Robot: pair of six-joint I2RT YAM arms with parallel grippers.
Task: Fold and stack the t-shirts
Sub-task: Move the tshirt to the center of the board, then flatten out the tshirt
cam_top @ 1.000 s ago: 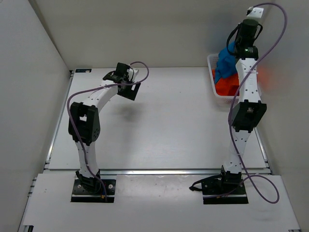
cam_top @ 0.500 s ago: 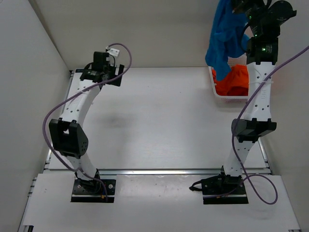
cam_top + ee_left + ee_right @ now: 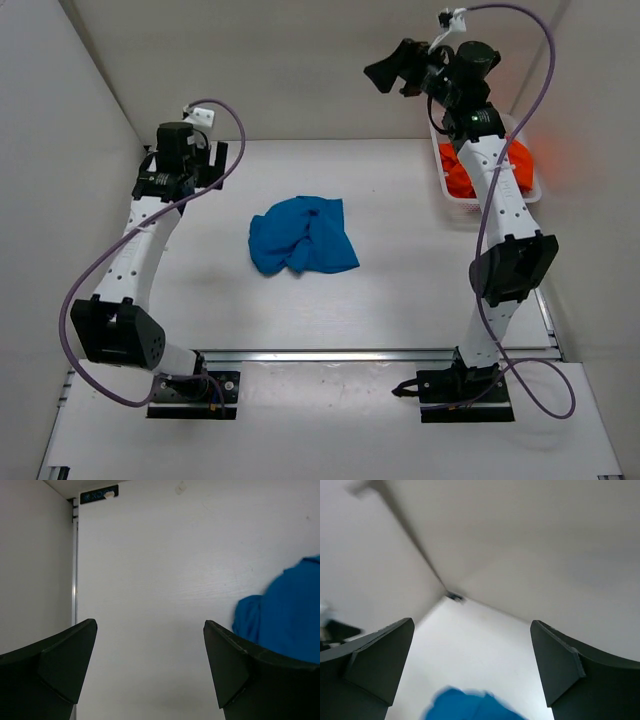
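Note:
The bright blue t-shirt (image 3: 300, 237) lies crumpled in the middle of the table. It also shows at the right edge of the left wrist view (image 3: 290, 610) and blurred at the bottom of the right wrist view (image 3: 470, 705). An orange t-shirt (image 3: 462, 178) sits bunched in the white basket (image 3: 443, 150) at the back right. My right gripper (image 3: 380, 72) hangs high above the table's back, open and empty (image 3: 472, 622), well clear of the blue shirt. My left gripper (image 3: 185, 165) is open and empty (image 3: 150, 625) over the table's far left, to the left of the blue shirt.
White walls close in the table on the left, back and right. A small dark label (image 3: 99, 494) marks the far left corner. The right arm's forearm (image 3: 495, 190) crosses in front of the basket.
The right gripper lifted the blue shirt out of the basket, swung left and opened. The shirt now lies on the table's middle. The left arm drew back to the far left.

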